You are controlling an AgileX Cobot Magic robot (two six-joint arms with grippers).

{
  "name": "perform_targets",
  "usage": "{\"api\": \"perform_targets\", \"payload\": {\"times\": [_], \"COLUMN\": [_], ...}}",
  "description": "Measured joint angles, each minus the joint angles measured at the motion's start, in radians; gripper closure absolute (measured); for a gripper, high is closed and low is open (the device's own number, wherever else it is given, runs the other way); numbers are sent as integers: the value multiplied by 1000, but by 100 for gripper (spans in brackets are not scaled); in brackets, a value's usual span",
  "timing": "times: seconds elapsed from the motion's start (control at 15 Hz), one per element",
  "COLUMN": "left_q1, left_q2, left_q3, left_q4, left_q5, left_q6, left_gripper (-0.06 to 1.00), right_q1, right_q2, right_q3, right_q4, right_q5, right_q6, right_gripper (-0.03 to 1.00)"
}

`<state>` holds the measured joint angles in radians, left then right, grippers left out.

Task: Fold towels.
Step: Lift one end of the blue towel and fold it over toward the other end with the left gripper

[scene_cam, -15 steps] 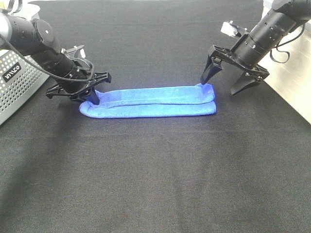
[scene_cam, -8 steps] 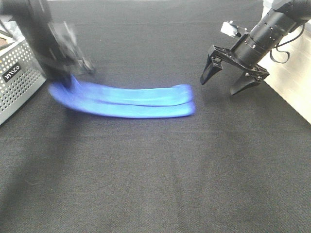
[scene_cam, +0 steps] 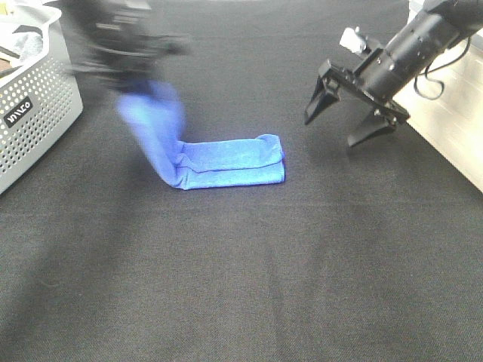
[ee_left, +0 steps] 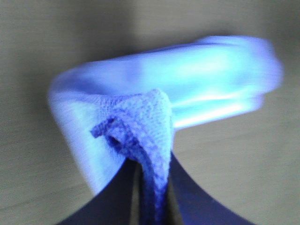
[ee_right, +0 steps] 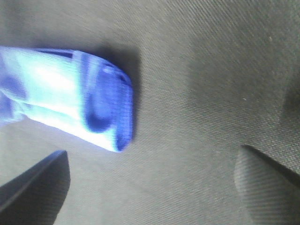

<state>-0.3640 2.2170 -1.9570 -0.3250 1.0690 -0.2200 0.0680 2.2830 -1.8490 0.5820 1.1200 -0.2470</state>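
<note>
A blue towel (scene_cam: 226,162), folded into a long strip, lies on the black table. Its left end (scene_cam: 151,121) is lifted into the air. My left gripper (scene_cam: 134,84), blurred by motion, is shut on that end. In the left wrist view the pinched cloth (ee_left: 145,140) bunches between the dark fingers. My right gripper (scene_cam: 341,117) is open and empty, hovering above the table to the right of the towel's right end. The right wrist view shows that end (ee_right: 105,110) apart from the fingertips (ee_right: 35,183).
A grey perforated basket (scene_cam: 30,113) stands at the left edge with items inside. A pale surface (scene_cam: 453,121) borders the black table at the right.
My left gripper has lifted the towel's left end up and dragged it rightward. The towel's right end has slid left, away from my right gripper, which let go of it and drew back a little.
</note>
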Motion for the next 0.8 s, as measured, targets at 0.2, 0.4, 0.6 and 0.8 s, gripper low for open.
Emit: {"api": "perform_targets", "payload": {"times": [0.2,0.4,0.6,0.8], "left_q1": [-116,-148,-166,-169], "left_q2": [62,127,141,139], "left_q3": [-1,-1,-1,-1], "left_q4": [-25,-49,-157,-183], "left_q5": [-195,-288,-410,-458], "left_q6": [-76,-142,-149,-149], "left_gripper": [87,65,30,26], "right_q1": [0,0,0,0], "right_q2": [-58,-86,-116,-119], "right_q3": [0,0,0,0], "right_q4": [-8,-36,-63,-72], "right_q5": [2,15,15,8], "right_q6": [0,28,59,79], "right_gripper": [8,8,8,8]}}
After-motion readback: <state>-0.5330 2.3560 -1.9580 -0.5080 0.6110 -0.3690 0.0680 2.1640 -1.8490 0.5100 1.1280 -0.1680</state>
